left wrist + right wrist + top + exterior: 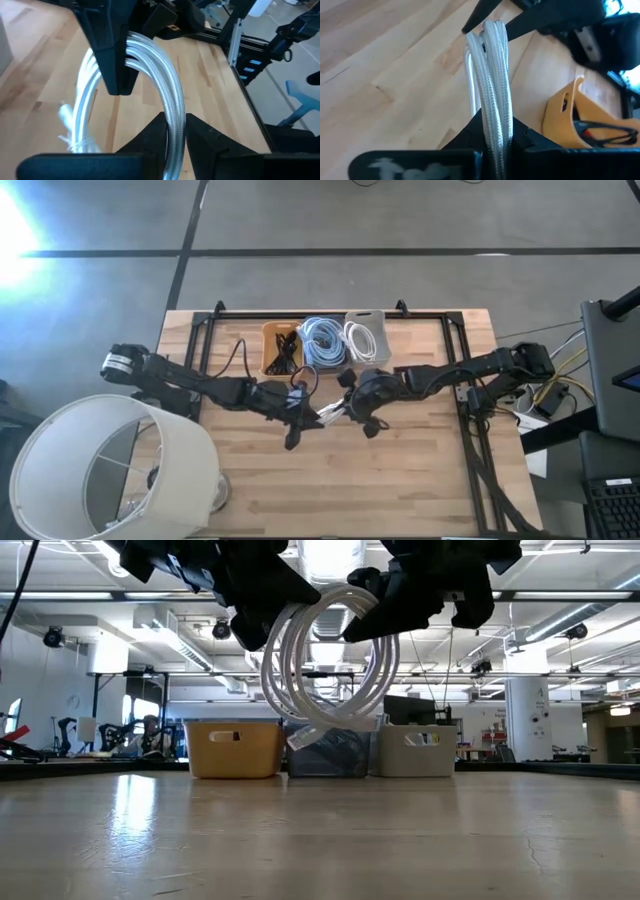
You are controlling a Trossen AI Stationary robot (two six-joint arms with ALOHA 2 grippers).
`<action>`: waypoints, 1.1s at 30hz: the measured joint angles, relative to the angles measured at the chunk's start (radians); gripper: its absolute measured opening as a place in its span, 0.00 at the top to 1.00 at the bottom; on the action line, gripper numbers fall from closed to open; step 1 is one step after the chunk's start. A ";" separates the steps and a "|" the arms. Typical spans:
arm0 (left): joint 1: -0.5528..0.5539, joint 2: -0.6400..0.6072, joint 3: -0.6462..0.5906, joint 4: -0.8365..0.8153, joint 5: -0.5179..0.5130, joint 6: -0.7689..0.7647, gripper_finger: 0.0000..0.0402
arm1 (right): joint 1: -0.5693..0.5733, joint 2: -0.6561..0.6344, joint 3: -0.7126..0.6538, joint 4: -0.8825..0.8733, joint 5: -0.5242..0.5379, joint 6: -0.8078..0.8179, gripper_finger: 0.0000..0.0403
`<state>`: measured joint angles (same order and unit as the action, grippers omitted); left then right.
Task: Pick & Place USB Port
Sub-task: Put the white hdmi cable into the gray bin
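Over the middle of the wooden table [400, 480], both grippers clamp the same white coiled cable [325, 665], which hangs clear of the boards. Left gripper [300, 412] pinches one side of the loop, right gripper [345, 408] pinches the other, the 2 almost touching. Off at the near left corner sits a white lampshade [105, 470]. Farther back, 3 bins line the far edge: a yellow bin [281, 348] with dark cables, a middle bin [322, 340] with blue cable, a grey bin [366, 338] with white cable.

Arms cut off by the low view's top edge, lampshade [110, 470] cropped at the high view's lower-left corner, yellow bin [585, 117] partly out of frame.
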<state>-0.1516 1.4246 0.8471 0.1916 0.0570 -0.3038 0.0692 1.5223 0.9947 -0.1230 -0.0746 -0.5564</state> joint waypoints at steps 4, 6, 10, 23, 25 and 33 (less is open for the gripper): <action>0.000 0.000 -0.001 -0.010 -0.006 0.002 0.76 | 0.003 0.000 0.000 -0.043 -0.001 0.075 0.95; 0.000 0.000 -0.001 -0.016 -0.007 0.024 0.72 | 0.003 0.000 0.000 -0.065 -0.001 0.128 0.95; 0.000 0.000 -0.001 -0.016 -0.033 0.048 0.66 | 0.003 -0.001 0.000 -0.115 -0.001 0.218 0.94; 0.000 -0.001 -0.001 -0.073 -0.083 0.048 0.63 | 0.001 -0.113 -0.002 -0.369 0.306 0.348 0.94; 0.000 -0.001 -0.001 -0.073 -0.085 0.048 0.63 | 0.001 -0.149 -0.002 -0.398 0.358 0.345 0.94; 0.000 -0.001 -0.001 -0.076 -0.085 0.047 0.63 | -0.078 -0.318 -0.002 -0.422 0.452 0.339 0.94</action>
<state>-0.1520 1.4239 0.8459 0.1158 -0.0280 -0.2565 -0.0083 1.2046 0.9932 -0.5448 0.3776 -0.2173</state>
